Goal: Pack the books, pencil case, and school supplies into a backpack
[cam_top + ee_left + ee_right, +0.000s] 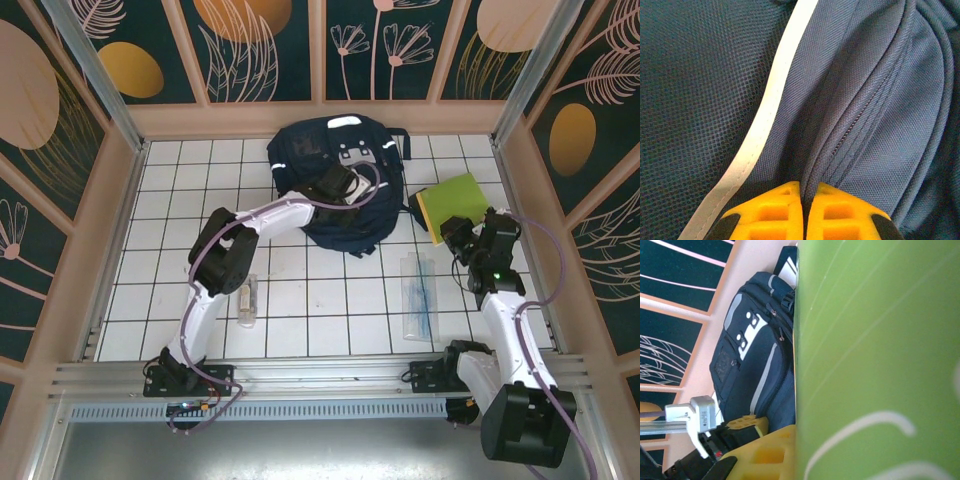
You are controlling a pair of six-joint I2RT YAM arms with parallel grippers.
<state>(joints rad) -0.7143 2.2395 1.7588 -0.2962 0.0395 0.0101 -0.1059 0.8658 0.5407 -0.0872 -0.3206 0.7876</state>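
Near the left part of the tabletop (300, 330), toward its near edge, lies a small clear packet (247, 298), well apart from everything else. At the middle of the far edge sits the backpack (300, 160), navy blue with white stripes and pale patches on its front. The left gripper (803, 190) is on top of it. Its yellow fingers (775, 212) are clenched together, and a ridge of the bag's fabric runs in between the tips. Just beside that ridge the zipper (855, 125) runs closed, with a white stripe (770, 115) to its left over dark mesh. What is inside the bag cannot be seen.

Right of the bag, toward the near edge, a long clear sleeve (418, 295) with bluish contents lies flat. Beyond it, close to the right edge, is the green book (458, 198), plain bright green with faint pale curved lines. It is just beside the bag and turned at an angle. The right gripper (450, 230) grasps the book at its near corner.
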